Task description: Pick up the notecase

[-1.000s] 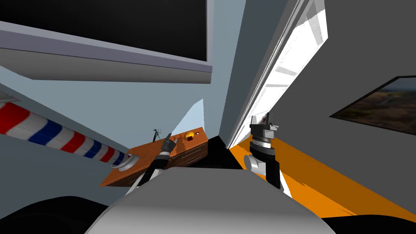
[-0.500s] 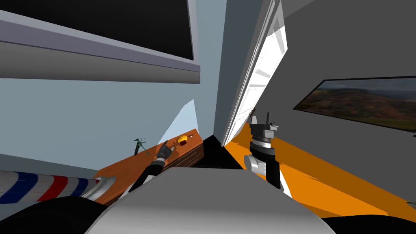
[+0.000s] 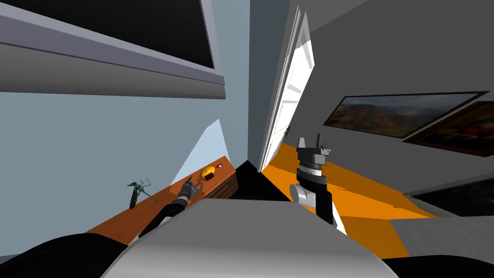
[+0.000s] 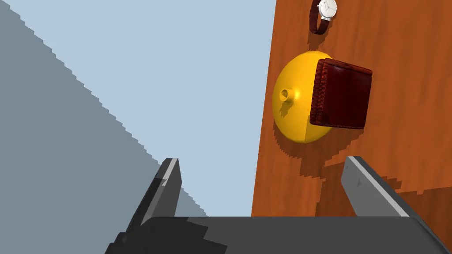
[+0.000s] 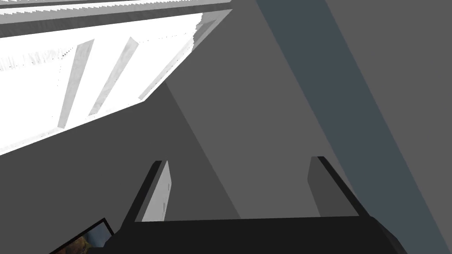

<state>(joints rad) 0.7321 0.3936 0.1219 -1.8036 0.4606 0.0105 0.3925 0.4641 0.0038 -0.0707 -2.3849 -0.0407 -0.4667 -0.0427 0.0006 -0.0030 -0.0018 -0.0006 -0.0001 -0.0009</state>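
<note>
The notecase [image 4: 342,95] is a dark red folded leather case lying on a wooden dresser top [image 4: 397,154], leaning against a round yellow object [image 4: 291,110]. My left gripper [image 4: 261,161] hovers open a short way before it, with nothing between its fingers. The head view shows the left gripper [image 3: 190,182] over the dresser [image 3: 144,212], just short of the notecase [image 3: 211,176] and the yellow object [image 3: 207,170]. My right gripper [image 3: 311,141] is raised beside my chest, open and empty [image 5: 238,159].
A wristwatch [image 4: 324,13] lies beyond the yellow object near the dresser's far end. A green insect-like figure [image 3: 137,190] stands on the dresser by the blue wall. A black area [image 3: 248,181] lies past the dresser, then a white door [image 3: 289,96] and orange floor [image 3: 366,193].
My head view has swung to the right: the striped pole has slid out at the left and more wall pictures show at the right. My right arm holds its place by my chest; my left arm reaches out over the dresser.
</note>
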